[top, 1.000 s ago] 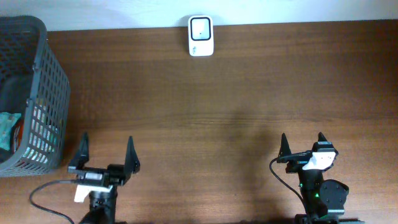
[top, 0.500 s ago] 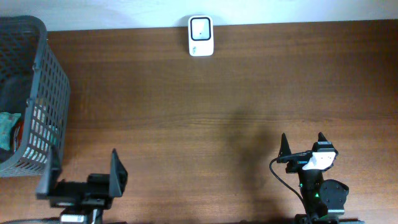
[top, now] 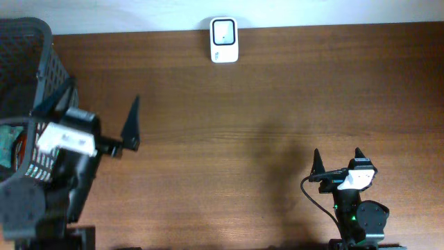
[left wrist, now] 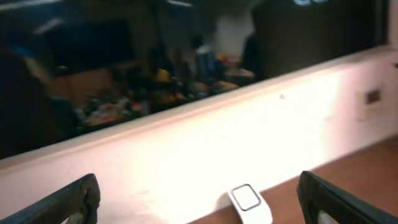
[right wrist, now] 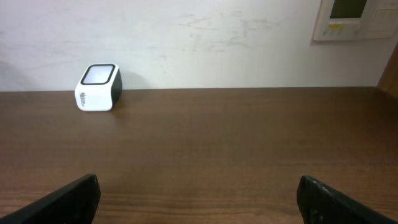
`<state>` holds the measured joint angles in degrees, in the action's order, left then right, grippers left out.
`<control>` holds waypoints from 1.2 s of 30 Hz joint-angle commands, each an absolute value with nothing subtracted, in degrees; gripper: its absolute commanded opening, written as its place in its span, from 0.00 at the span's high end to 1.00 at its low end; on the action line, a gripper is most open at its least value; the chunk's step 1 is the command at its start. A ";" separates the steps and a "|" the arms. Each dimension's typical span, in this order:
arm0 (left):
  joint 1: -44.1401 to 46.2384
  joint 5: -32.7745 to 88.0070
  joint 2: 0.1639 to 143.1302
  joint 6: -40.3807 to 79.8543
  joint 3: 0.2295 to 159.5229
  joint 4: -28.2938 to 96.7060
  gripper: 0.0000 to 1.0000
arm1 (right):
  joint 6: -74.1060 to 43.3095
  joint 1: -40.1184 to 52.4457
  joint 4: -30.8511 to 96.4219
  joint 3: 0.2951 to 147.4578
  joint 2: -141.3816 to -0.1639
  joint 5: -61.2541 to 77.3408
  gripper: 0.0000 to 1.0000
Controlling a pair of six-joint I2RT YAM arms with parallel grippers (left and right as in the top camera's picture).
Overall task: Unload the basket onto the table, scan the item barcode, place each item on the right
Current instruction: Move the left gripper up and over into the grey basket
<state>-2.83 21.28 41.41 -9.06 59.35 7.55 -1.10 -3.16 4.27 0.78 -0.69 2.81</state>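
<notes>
Overhead shows left pincer [top: 103, 92] and right pincer [top: 337, 153] wide open, empty; left should drop squarely over item [top: 7, 144] in basket [top: 54, 69].

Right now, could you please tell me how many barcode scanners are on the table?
1. The white scanner stands at the middle of the table's far edge. The basket at the left hides most of its contents, so another could be inside.

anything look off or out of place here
Nothing stands out: the scanner sits upright at the far edge, the basket stands at left, and the left gripper and right gripper are open, empty.
</notes>
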 commanded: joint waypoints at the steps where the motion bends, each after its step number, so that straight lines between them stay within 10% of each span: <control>1: -3.18 23.70 44.27 -10.20 61.69 5.56 0.01 | -1.32 -2.63 4.45 0.32 -0.21 2.50 0.01; 19: -15.33 -3.95 85.65 -10.76 123.04 46.15 0.01 | -1.32 -2.63 4.45 0.32 -0.21 2.50 0.01; 36: -43.59 -9.39 99.59 -0.82 126.76 56.99 0.01 | -1.32 -2.63 4.43 0.32 -0.21 2.50 0.01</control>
<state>-39.59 -5.17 97.47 -1.85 125.54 56.29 -1.08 -3.16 4.27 0.78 -0.69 2.79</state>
